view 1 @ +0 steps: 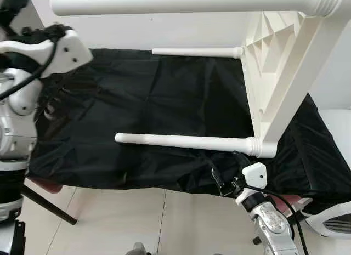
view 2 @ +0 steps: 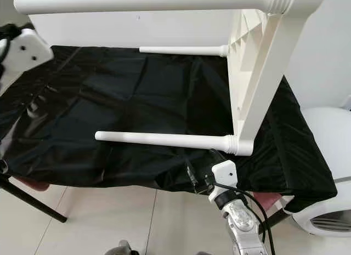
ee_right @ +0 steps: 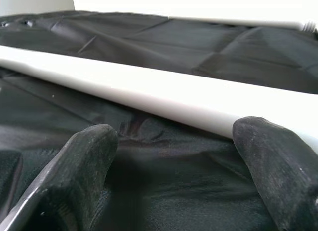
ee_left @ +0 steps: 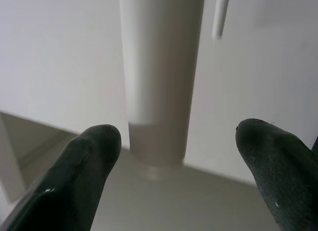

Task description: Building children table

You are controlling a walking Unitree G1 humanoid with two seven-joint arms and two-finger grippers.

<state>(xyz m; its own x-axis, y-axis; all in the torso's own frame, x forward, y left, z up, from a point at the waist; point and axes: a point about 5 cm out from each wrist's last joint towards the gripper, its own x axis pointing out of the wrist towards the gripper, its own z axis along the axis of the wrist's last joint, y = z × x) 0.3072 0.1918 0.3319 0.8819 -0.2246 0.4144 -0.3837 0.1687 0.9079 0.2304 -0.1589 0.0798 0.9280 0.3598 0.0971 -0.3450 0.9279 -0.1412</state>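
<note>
The white children's table (view 1: 279,74) lies on its side on a black cloth (view 1: 153,96), its top standing on edge at the right with a ribbed plastic underside facing left. Three round, smooth legs reach leftward from it: a near leg (view 1: 184,141) resting on the cloth, a far leg (view 1: 194,51) at the back, and a top leg (view 1: 181,3) up in the air. Each leg ends in a ringed collar at the table's corner.

The right wrist view looks low along the wrinkled, slightly shiny cloth, the near leg (ee_right: 164,99) crossing just past the fingers (ee_right: 79,161), which stand apart with nothing between them. From the head, the right gripper (view 1: 222,181) sits at the cloth's front edge, just below that leg.

The left wrist view looks across a matt white leg (ee_left: 161,72) seen close up, ending between spread, empty fingers (ee_left: 87,161). The left gripper's white housing (view 1: 60,46) is raised at the left, near the top leg's free end.

Pale floor tiles (view 1: 120,222) lie in front.
</note>
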